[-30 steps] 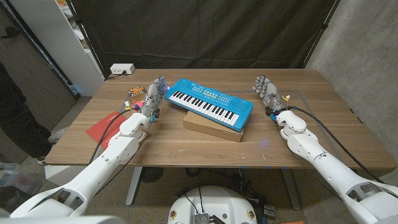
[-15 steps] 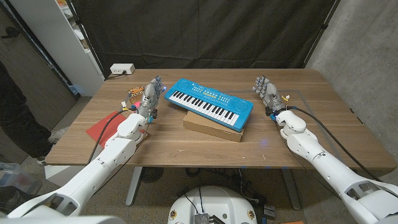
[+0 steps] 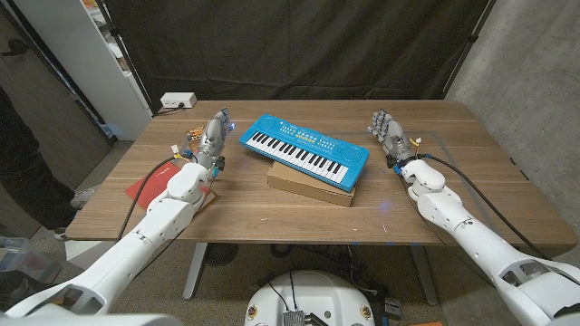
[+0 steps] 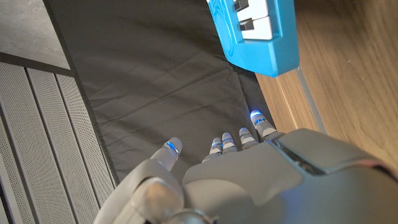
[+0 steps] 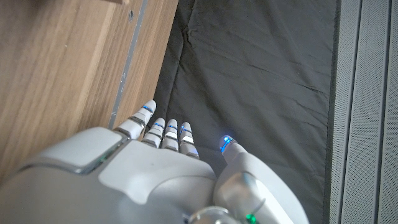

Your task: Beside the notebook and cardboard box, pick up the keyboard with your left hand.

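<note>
The blue toy keyboard (image 3: 304,151) lies slanted on a flat cardboard box (image 3: 311,188) in the middle of the table. Its blue end with a few keys (image 4: 258,30) appears in the left wrist view. My left hand (image 3: 211,139) stands to the left of the keyboard, a short gap away, fingers straight and apart, holding nothing. The left hand (image 4: 249,180) points past the keyboard's end. A red notebook (image 3: 147,185) lies under my left forearm. My right hand (image 3: 388,134) stands right of the keyboard, fingers extended, holding nothing; the right wrist view shows the right hand (image 5: 137,177) over the table's edge.
A small orange and dark object (image 3: 195,136) lies just left of my left hand. A white box (image 3: 178,100) sits at the table's back left corner. Bare wood (image 3: 299,222) stretches in front of the cardboard box. A dark curtain (image 3: 299,45) hangs behind the table.
My left hand has drifted a little to the left, widening the gap to the keyboard's end. The right hand and the keyboard have stayed put.
</note>
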`<action>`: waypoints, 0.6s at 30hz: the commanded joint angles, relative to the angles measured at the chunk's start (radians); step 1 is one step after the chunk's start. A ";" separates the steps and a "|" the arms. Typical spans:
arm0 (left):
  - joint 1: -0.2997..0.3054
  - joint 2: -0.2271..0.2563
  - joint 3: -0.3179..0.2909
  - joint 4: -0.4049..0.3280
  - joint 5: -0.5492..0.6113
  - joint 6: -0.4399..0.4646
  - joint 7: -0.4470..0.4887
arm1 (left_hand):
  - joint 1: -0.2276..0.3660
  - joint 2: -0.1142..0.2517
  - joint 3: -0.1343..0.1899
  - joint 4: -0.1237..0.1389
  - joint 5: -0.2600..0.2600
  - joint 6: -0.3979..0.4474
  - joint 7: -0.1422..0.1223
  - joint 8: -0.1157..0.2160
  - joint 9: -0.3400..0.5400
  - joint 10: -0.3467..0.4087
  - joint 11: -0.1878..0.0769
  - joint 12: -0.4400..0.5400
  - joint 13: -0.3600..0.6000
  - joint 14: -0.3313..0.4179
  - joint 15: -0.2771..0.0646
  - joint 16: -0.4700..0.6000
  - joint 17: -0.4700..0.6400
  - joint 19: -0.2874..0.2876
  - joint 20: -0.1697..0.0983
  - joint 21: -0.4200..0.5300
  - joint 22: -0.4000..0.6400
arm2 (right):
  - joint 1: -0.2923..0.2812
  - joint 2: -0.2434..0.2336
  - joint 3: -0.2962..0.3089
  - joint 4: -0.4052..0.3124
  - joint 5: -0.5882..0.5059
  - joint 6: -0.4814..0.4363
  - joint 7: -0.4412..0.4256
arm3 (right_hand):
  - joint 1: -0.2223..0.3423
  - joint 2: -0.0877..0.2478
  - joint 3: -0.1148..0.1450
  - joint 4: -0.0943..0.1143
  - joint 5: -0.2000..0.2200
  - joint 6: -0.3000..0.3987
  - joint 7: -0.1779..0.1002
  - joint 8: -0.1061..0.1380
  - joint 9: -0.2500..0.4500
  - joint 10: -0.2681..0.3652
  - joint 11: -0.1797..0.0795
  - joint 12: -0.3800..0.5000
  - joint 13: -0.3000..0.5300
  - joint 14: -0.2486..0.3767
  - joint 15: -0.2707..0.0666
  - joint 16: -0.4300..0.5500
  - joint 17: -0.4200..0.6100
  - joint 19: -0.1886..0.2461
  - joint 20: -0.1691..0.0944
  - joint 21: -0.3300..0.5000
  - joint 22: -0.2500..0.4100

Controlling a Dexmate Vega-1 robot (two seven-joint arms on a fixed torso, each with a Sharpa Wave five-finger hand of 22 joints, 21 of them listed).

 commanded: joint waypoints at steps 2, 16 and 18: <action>-0.035 0.028 -0.006 -0.009 0.031 0.062 0.034 | 0.025 0.038 -0.004 -0.032 -0.011 -0.012 -0.003 0.007 0.004 -0.001 -0.014 0.009 0.003 0.033 0.003 0.004 -0.002 -0.023 0.014 0.012 -0.002 | 0.033 0.011 -0.013 0.048 -0.015 0.001 0.016 | -0.005 0.074 0.011 0.001 0.005 0.012 0.002 0.006 0.005 0.011 0.000 0.007 0.003 0.005 -0.007 0.006 0.003 0.010 -0.065 0.006 0.003; -0.070 0.069 0.004 -0.049 0.065 0.195 0.083 | 0.117 -0.137 -0.059 -0.202 -0.055 0.043 0.006 -0.008 0.010 0.095 0.078 0.006 0.012 0.167 0.039 -0.008 0.004 0.081 0.124 -0.004 -0.004 | 0.079 0.035 -0.025 0.129 -0.023 0.014 0.039 | -0.006 0.072 0.013 -0.001 0.005 0.013 0.002 0.006 0.005 0.013 0.000 0.007 0.003 0.007 -0.006 0.005 0.003 0.011 -0.064 0.006 0.003; -0.074 0.072 0.005 -0.052 0.070 0.207 0.088 | 0.125 -0.154 -0.067 -0.217 -0.055 0.035 0.044 -0.010 0.011 0.093 0.088 0.002 0.014 0.157 0.041 -0.016 0.005 0.077 0.122 -0.013 -0.004 | 0.088 0.040 -0.027 0.145 -0.023 0.016 0.048 | -0.006 0.072 0.013 -0.001 0.005 0.012 0.001 0.006 0.005 0.013 0.001 0.007 0.003 0.006 -0.006 0.005 0.003 0.011 -0.064 0.006 0.003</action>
